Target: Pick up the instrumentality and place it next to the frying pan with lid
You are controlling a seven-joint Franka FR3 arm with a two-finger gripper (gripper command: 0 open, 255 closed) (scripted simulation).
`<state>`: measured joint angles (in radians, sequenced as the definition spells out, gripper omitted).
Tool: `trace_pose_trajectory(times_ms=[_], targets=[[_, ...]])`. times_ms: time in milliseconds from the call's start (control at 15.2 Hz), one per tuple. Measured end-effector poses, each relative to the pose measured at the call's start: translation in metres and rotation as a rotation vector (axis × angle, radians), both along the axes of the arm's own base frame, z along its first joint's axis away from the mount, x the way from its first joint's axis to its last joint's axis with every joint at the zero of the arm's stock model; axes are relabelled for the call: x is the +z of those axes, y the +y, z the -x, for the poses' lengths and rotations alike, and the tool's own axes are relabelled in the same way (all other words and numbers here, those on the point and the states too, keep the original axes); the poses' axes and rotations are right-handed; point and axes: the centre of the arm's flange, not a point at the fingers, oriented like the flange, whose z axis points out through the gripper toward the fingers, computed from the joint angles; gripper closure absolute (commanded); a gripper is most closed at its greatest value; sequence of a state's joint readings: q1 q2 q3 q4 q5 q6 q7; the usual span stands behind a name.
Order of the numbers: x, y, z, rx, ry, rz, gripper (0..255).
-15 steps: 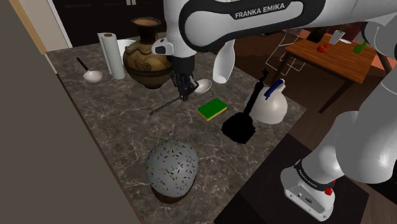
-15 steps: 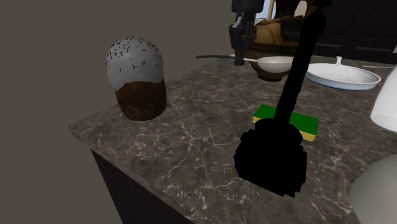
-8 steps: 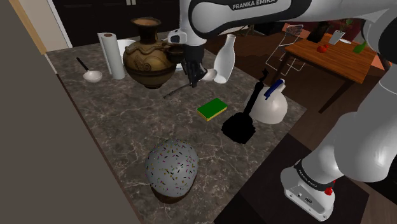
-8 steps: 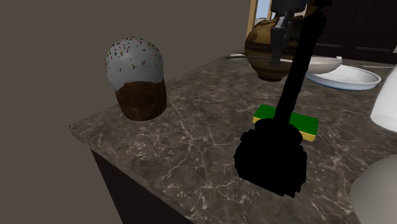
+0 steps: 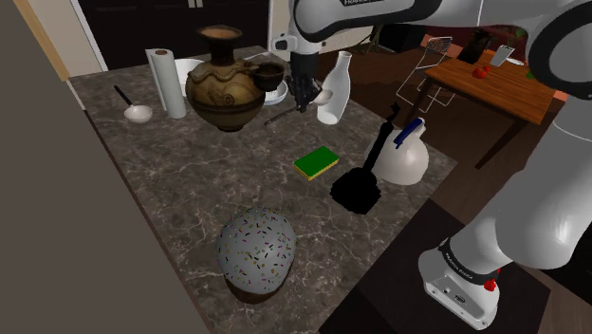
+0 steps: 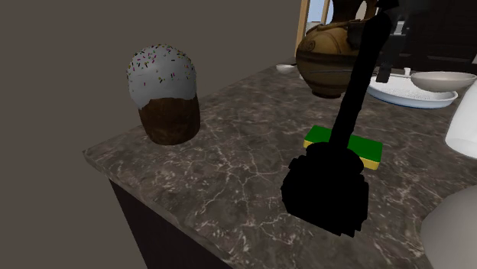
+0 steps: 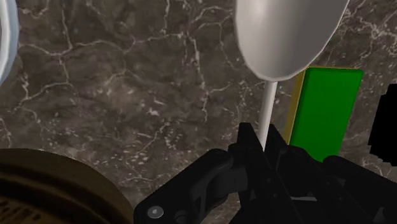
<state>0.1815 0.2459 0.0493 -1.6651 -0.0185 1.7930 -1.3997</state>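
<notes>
Pincer clamped on the handle of the ladle; its bowl juts just ahead (green sponge nearby).

The shoulder view looks down from high beside the stand over the whole marble desk. The second exterior view sits low and close by the sprinkled cake, facing across toward the brown vase. The wrist view looks down along the pincer, close above the desk, with the ladle looming large. All three share the green sponge.
</notes>
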Motion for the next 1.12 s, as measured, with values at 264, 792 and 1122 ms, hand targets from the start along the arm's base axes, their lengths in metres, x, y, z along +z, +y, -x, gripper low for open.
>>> trace_pose_trajectory(times_ms=[264,792,1122], targets=[[0.001,-0.043,-0.026,0.001,-0.001,0.0,255],[-0.016,-0.101,-0.063,0.001,0.0,0.0,255],[-0.043,-0.102,-0.063,0.002,0.0,0.0,255]])
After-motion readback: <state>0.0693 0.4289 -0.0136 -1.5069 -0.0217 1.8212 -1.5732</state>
